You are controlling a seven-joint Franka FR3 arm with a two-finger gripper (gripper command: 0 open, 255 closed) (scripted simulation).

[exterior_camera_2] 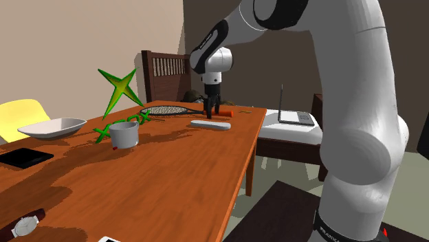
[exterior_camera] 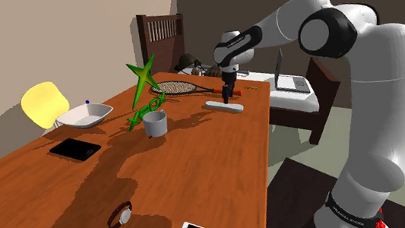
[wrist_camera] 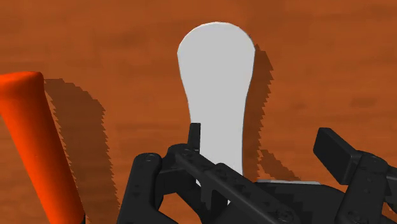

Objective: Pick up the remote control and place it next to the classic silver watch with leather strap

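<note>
My gripper (exterior_camera: 227, 98) (wrist_camera: 262, 137) hangs just above the remote control (exterior_camera: 224, 107) (wrist_camera: 216, 70), fingers apart, clamped on nothing; the white remote lies flat on the wooden tabletop (exterior_camera: 197, 156), near its far corner by the stand-side edge; the watch (exterior_camera: 121, 215) (exterior_camera_2: 26, 223) lies by the near edge, well apart from it; a wooden chair (exterior_camera: 158, 30) stands at the far edge; a beige wall (exterior_camera: 49, 40) rises behind.
</note>
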